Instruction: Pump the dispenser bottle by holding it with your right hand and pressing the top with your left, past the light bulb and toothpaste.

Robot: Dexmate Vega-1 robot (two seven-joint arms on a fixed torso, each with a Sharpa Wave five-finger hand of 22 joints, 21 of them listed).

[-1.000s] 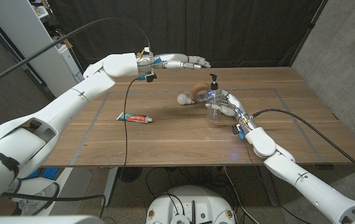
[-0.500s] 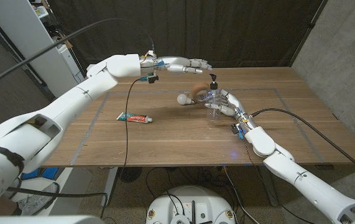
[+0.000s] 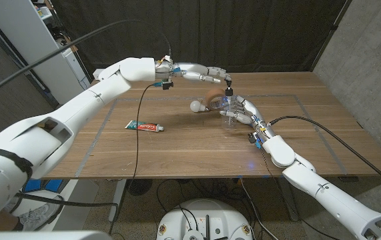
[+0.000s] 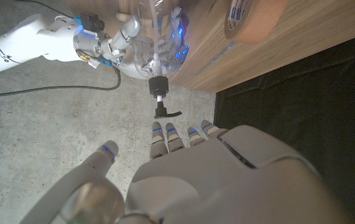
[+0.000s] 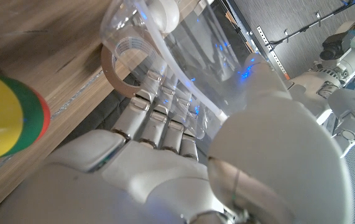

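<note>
Wood-grain brown table [image 3: 177, 150] carries everything; its surface is smooth, with faint tape lines marking a work area. Near its far middle our right hand [image 3: 238, 112] grips the clear plastic dispenser bottle with the black pump head [image 3: 229, 105]. The right wrist view shows fingers wrapped round the transparent wall, thumb closed across the front, a thin dip tube visible inside. The bottle stands upright on the table.

Our left hand [image 3: 211, 71] hovers just beside the pump head and slightly above it, holding nothing, fingers extended and loosely apart. In the left wrist view the fingertips [image 4: 165, 134] sit close to the black nozzle [image 4: 163, 111] but are not touching it.

We judge the step in hand to be aligning for the press. To do it well:
- Centre a fingertip over the pump cap, not its spout.
- Press straight along the bottle's axis; a sideways push would tip the light bottle.
- Keep the right grip firm, since smooth plastic may slip.

Just beside the bottle lies a brown tape roll [image 3: 211, 98], then a white rounded light bulb [image 3: 196, 106]. Well apart toward the robot's left lies a flat green-and-red toothpaste tube [image 3: 143, 126], soft-walled.
</note>
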